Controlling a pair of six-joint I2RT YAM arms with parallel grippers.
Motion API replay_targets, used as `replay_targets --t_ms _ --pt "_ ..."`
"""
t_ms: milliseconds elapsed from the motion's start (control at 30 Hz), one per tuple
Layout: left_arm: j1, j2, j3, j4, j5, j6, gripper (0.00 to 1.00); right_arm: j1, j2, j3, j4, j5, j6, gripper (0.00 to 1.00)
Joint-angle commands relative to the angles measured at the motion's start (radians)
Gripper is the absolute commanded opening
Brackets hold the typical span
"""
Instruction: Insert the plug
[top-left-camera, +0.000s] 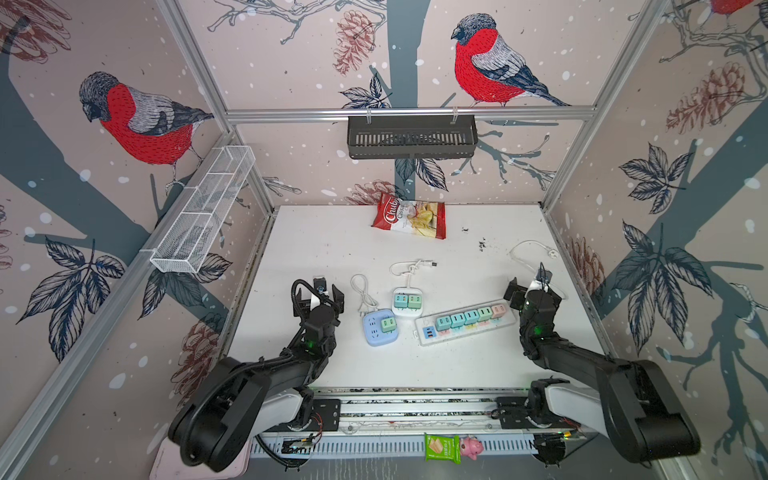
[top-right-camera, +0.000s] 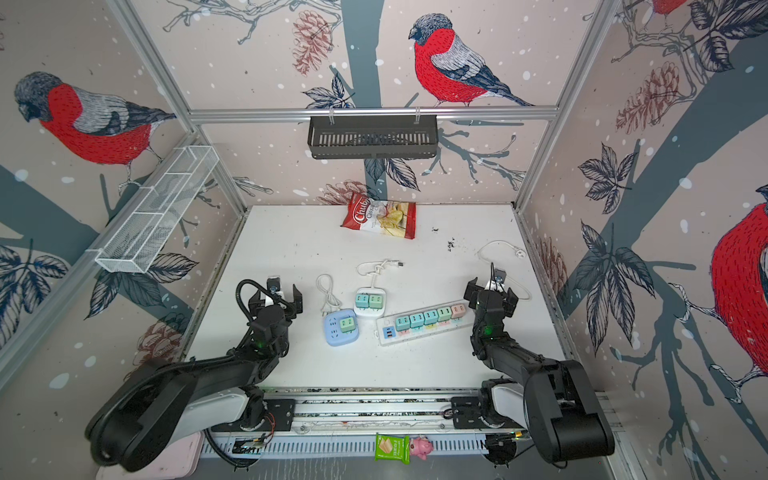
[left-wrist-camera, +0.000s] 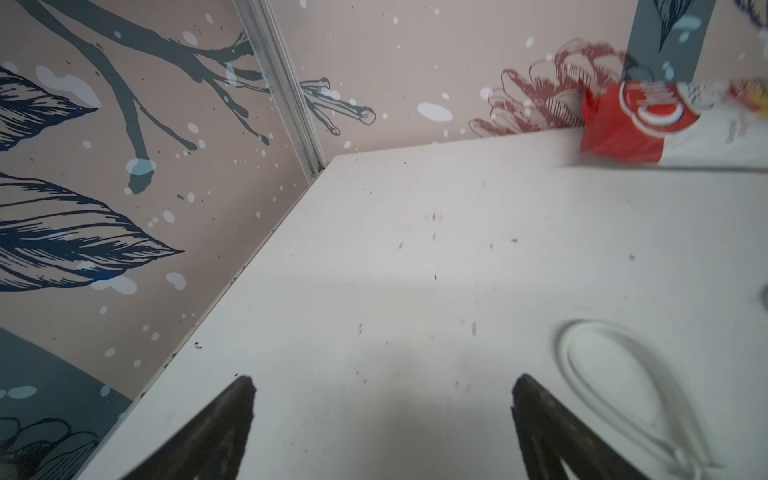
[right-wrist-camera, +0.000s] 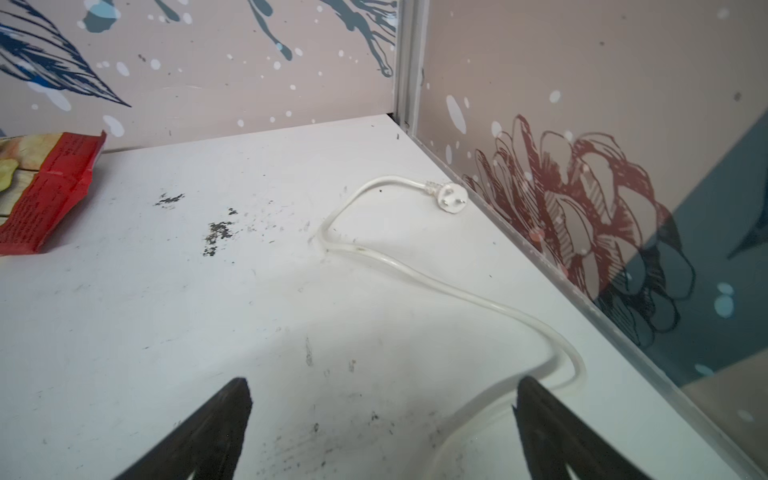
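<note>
No plug is held, so the step in hand is judged to be the approach before a pick. The loose white plug (right-wrist-camera: 451, 199) is seen lying on the counter (top-left-camera: 332, 249) at the upper right of the right wrist view, just beside the foot of the wall, with two prongs visible on its face. In both top views it is found at the right edge of the counter, well apart from every socket. Its cord (right-wrist-camera: 415, 274) is traced in a loop back toward the right gripper (top-left-camera: 533, 286). It is probably joined to the power strip (top-left-camera: 451, 337), though that joint is hidden behind the arm.

Five pastel adapters (top-left-camera: 471, 318) are already seated along the strip. Two more are seated in the white cube socket (top-left-camera: 400, 312) and one in the blue cube socket (top-left-camera: 372, 332), where free slots are left.

For the next move, the right arm would have to be reached toward the upper right, the fingers (right-wrist-camera: 536, 407) lowered around the plug body and closed across it. The plug would then be carried to a free socket and its prongs lined up.

Both arms are stretched up from the rail at the bottom of the top views, wrists bent downward. The left gripper (top-left-camera: 318, 293) is held left of the blue cube, the right one at the strip's right end. Each pair of fingers is spread wide, with only bare counter between the left pair and the white cord running between the right.
</note>
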Motion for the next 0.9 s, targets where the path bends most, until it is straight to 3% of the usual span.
replay_targets --t_ms 0,67,133,233,267,333,433,567,733,867 --pt "-0.004 0.055 -0.024 0.36 0.089 0.147 0.96 0.003 0.057 0.007 0.215 -0.082 -0.085 1.0" --pt "-0.004 0.093 -0.019 0.393 0.078 0.223 0.96 0.003 0.086 -0.002 0.283 -0.09 -0.114 0.99" --pt "0.001 0.147 -0.006 0.452 0.043 0.221 0.97 0.002 0.111 -0.01 0.344 -0.084 -0.134 1.0" --pt "0.013 0.23 0.023 0.523 0.109 0.242 0.96 -0.039 0.325 -0.061 0.671 -0.127 -0.129 0.99" --pt "0.022 0.246 0.033 0.533 0.13 0.239 0.96 -0.03 0.366 -0.055 0.731 -0.086 -0.146 0.99" --pt "0.058 0.28 0.041 0.54 0.17 0.235 0.96 -0.044 0.278 0.006 0.449 -0.155 -0.116 0.99" --pt "0.123 0.33 0.007 0.673 0.164 0.176 0.96 -0.057 0.337 -0.005 0.571 -0.142 -0.116 1.0" --pt "0.269 0.399 -0.032 0.783 0.249 -0.008 0.96 -0.062 0.322 0.01 0.518 -0.141 -0.101 0.99" --pt "0.275 0.381 0.016 0.678 0.252 -0.004 0.96 -0.062 0.327 0.005 0.532 -0.139 -0.102 1.0" --pt "0.315 0.346 0.133 0.419 0.229 -0.072 0.98 -0.061 0.327 0.005 0.535 -0.139 -0.102 1.0"
